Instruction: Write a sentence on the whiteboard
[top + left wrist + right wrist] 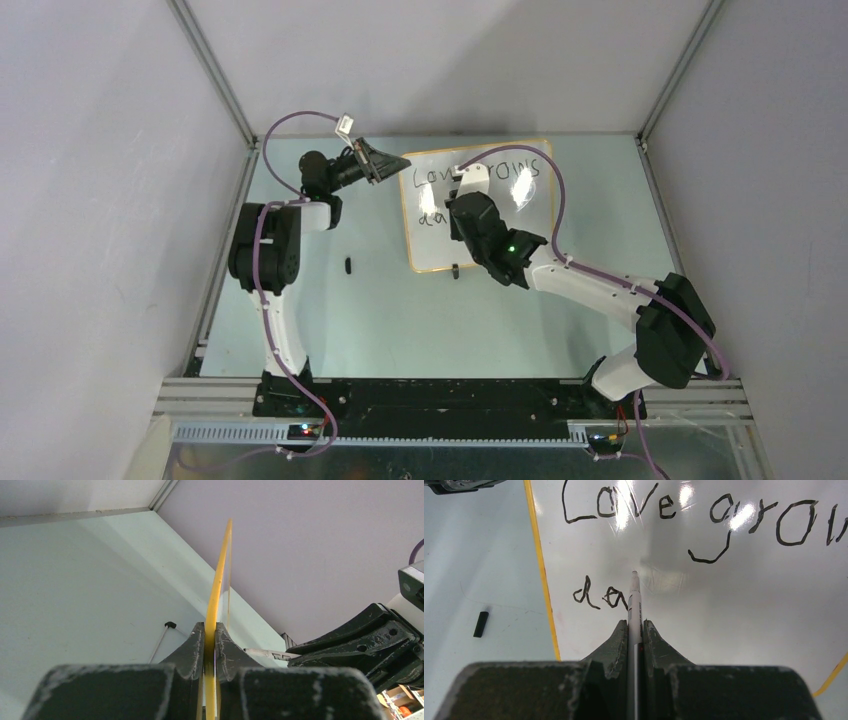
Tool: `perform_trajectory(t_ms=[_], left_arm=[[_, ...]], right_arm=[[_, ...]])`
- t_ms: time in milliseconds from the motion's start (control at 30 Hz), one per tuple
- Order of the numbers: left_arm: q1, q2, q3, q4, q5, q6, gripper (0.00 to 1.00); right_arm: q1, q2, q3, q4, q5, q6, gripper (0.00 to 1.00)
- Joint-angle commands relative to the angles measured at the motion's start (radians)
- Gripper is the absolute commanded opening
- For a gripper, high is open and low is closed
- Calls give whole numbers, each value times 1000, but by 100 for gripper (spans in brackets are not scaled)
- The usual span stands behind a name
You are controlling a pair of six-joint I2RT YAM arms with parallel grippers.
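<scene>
At centre frame, right fingers (614, 640) pinch the marker (634, 605), tip beside "da"; left fingers (192, 647) clamp the whiteboard (734, 610) rim, presumably steadying it.

The whiteboard (427, 248) is a small white rectangle with rounded corners and a thin orange-tan rim. It sits close to the far edge of the table (400, 320), about midway along it. The sentence (667, 507) is thin black handwriting in two lines, with "Love grows" on top and only "da" beneath, at the left.
</scene>
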Motion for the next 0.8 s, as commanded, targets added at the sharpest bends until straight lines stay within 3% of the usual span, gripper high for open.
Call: perform_trajectory(t_ms=[0, 767], left_arm=[[-19, -51, -5, 10, 14, 18, 0], [-18, -53, -6, 10, 14, 18, 0]], right_arm=[[-2, 2, 3, 36, 4, 6, 0], [2, 12, 2, 37, 35, 13, 0]])
